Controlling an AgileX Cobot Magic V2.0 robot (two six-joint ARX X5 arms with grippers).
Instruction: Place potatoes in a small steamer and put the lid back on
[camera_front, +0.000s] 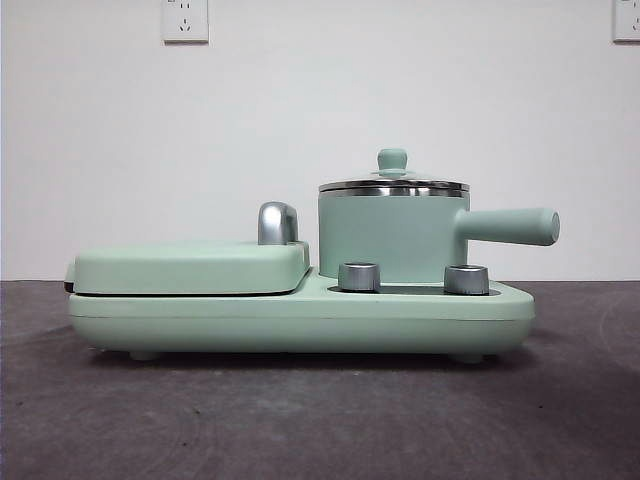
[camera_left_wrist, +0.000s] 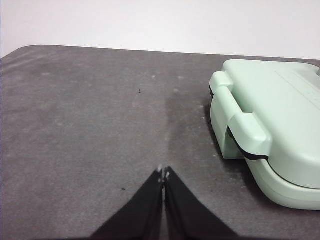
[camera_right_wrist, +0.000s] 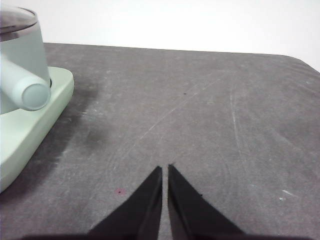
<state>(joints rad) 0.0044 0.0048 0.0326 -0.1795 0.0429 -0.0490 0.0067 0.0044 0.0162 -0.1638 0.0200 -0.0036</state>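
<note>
Potatoes are seen nowhere; at right-centre of the front view the lid (camera_front: 393, 183) is seated on the small steamer (camera_front: 393, 235). Left end effector (camera_left_wrist: 163, 172) and right end effector (camera_right_wrist: 165, 169) are pressed together, empty, over the desk (camera_right_wrist: 200, 125). Either the task is finished or nothing is begun; that cannot be told.

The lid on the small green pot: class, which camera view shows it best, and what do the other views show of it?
The front view is best: the lid sits on the small steamer with its steel rim and green knob in plain sight. The right wrist view catches only an edge of the glass at the picture's corner. The left wrist view shows none of it.
</note>
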